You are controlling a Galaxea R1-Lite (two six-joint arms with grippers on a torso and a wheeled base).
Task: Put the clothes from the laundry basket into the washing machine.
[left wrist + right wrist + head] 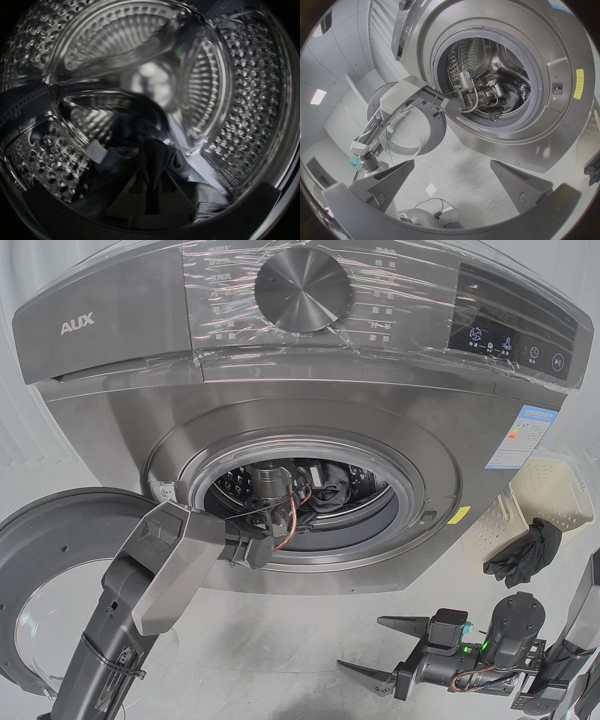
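Dark clothes (122,153), partly moved. Lying low in the shiny holed metal drum (250,93) of the big grey front-loading washing machine (312,415): a heap of dark cloth. Reaching in through the round opening: the left gripper (153,175), fingers close together, pinching a bunch of that cloth. Probably not let go yet.

Left to do: one more black garment (522,552), hanging over the rim of the cream plastic laundry basket (556,490), just beside the machine on the right. High over the pale floor (281,640), near the basket but not touching: the right gripper (359,643), fingers spread wide, holding nothing.

Edges to mind: the grey rubber ring (375,521) round the opening, close to the left arm, and the round door (56,540), swung open on the left. Plenty of open floor between right gripper and basket.
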